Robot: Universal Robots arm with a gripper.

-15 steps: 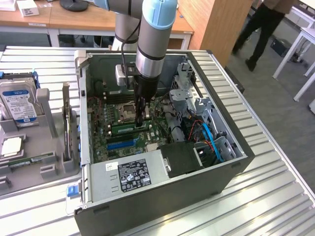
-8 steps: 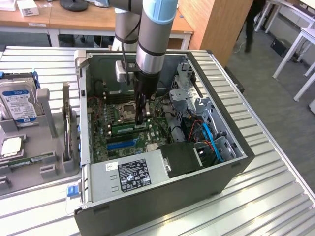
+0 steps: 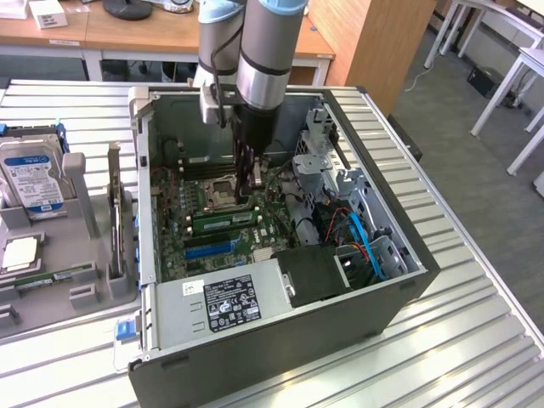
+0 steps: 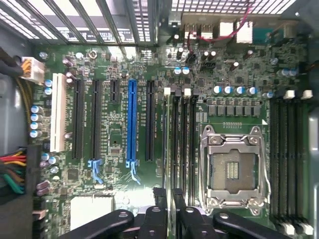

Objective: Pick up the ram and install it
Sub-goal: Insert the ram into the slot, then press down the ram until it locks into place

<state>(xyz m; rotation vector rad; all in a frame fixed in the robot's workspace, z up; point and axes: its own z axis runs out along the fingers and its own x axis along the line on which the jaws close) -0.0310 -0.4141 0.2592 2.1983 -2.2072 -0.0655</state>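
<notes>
Now the ram, a long thin green circuit-board stick (image 3: 223,219), is a little left of the middle of the exterior view. It stands on its edge in the memory slots on the green board inside the open black computer case (image 3: 280,340). It is just below the silver square chip socket (image 3: 223,189).

The pincer (image 3: 247,200) hangs right over the ram's right end, very close or touching. I cannot tell if it is pinching the ram or spread.

I think the picking up is done and the ram is at its slot. I cannot see if it is pushed all the way in.

At the left edge, a silver hard drive with a blue-white label (image 3: 30,174) stands in a grey tray (image 3: 76,183) on the ribbed metal surface (image 3: 476,340).
</notes>
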